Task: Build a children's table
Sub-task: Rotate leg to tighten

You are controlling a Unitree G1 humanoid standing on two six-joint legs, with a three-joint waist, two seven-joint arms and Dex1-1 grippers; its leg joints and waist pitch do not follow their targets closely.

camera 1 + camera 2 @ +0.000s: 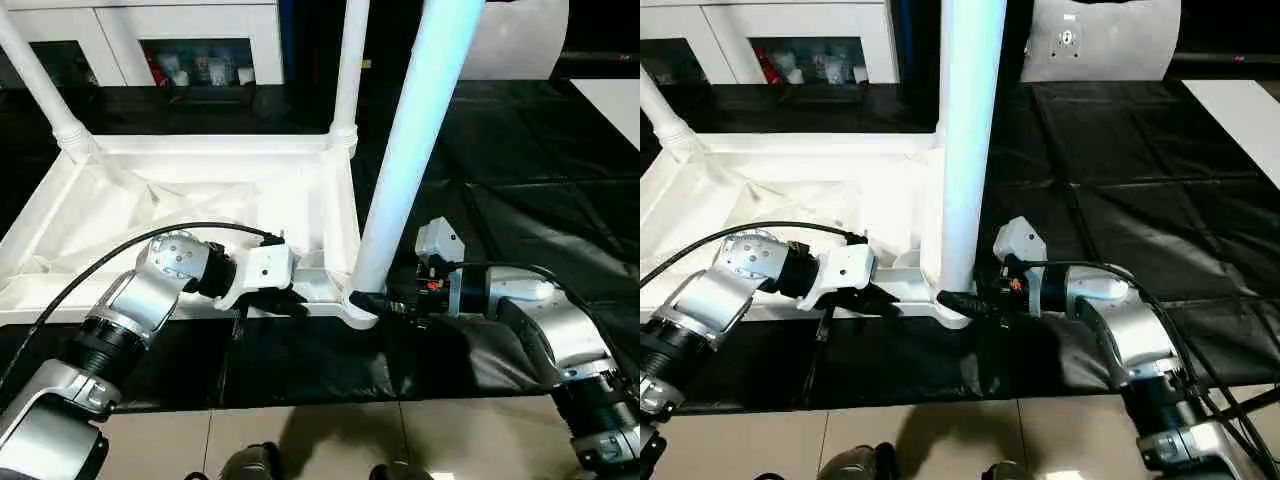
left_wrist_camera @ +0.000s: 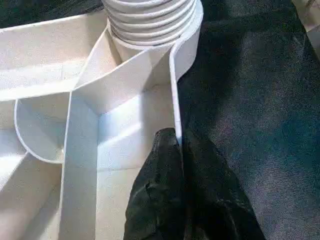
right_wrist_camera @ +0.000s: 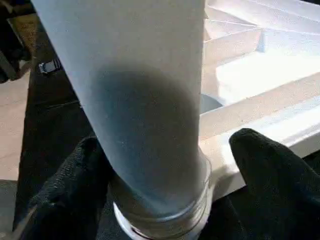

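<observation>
White smooth tapered leg (image 1: 410,150) stands in ribbed plastic top (image 1: 200,200)

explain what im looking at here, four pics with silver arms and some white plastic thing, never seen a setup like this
This is a humanoid robot putting together a children's table. The two wide pictures come from cameras on its head, looking down over its own silver arms. The two close pictures come from a camera on each wrist.

On the black padded surface the white table top lies upside down, ribs showing. Legs stand up from its corners.

The left gripper is pinched shut on the top's thin rim, holding it steady. The right gripper has its black fingers spread on either side of the near leg, right at the base where it sits in its corner socket. Whether they press on it is unclear.
</observation>
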